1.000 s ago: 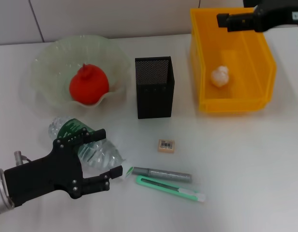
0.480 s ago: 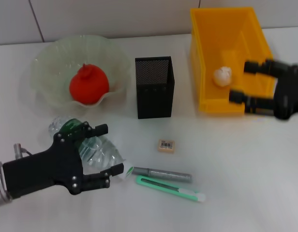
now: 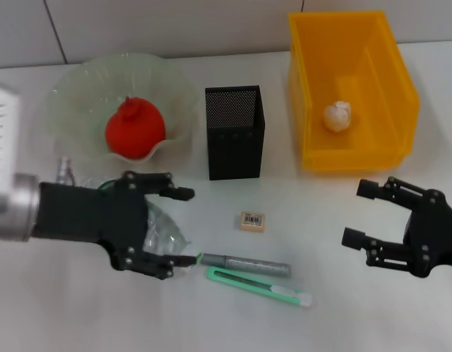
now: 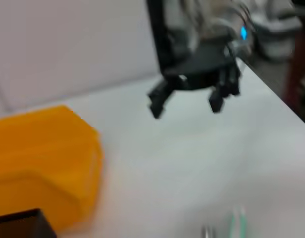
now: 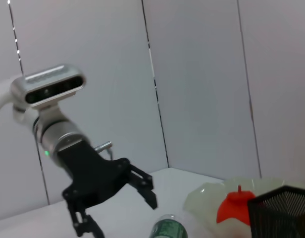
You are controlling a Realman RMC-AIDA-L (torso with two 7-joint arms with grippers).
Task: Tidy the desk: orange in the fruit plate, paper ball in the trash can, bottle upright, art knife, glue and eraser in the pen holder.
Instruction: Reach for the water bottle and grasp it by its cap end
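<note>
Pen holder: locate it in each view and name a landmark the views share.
Head view: pen holder stands mid-desk, between the fruit plate and the trash can.
Left wrist view: only a black corner beside the trash can.
Right wrist view: mesh rim, with the orange beside it.
Shared landmark: the pen holder itself.

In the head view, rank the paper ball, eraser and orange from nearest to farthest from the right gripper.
From the right gripper, open above the desk's right side:
1. Paper ball, inside the trash can, behind the gripper.
2. Eraser, mid-desk toward the left; close to the ball's distance.
3. Orange, in the fruit plate, far left.
</note>
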